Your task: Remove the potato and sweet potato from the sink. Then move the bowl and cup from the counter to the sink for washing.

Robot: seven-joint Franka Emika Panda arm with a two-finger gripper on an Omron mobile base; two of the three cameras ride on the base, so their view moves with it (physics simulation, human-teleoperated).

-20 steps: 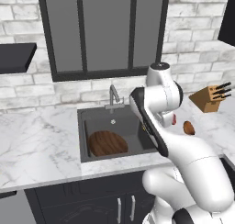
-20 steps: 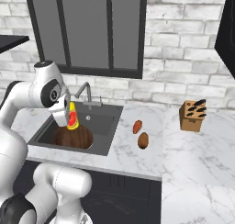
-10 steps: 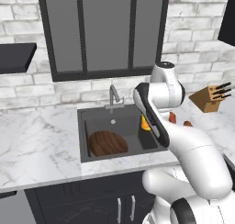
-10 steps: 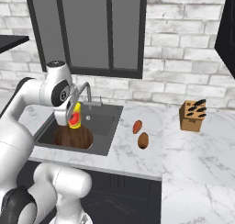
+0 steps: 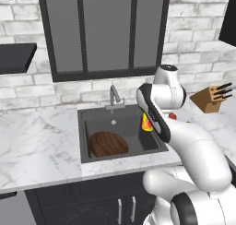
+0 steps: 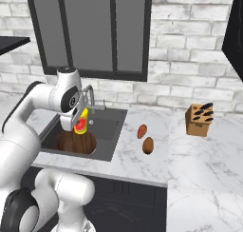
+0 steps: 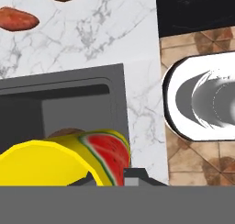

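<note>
The gripper (image 6: 80, 125), closed on the cup (image 6: 81, 122), hangs above the right part of the sink (image 6: 110, 152), to the right of the bowl (image 6: 76, 143) inside it.

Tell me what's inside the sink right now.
The bowl lies in the sink; the gripper holds the cup over the sink, to the bowl's right. The arm leaves the basin's right part in view.

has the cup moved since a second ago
Yes. Held in the shut gripper, the cup has shifted rightward in the right base view, from over the bowl toward the faucet.
</note>
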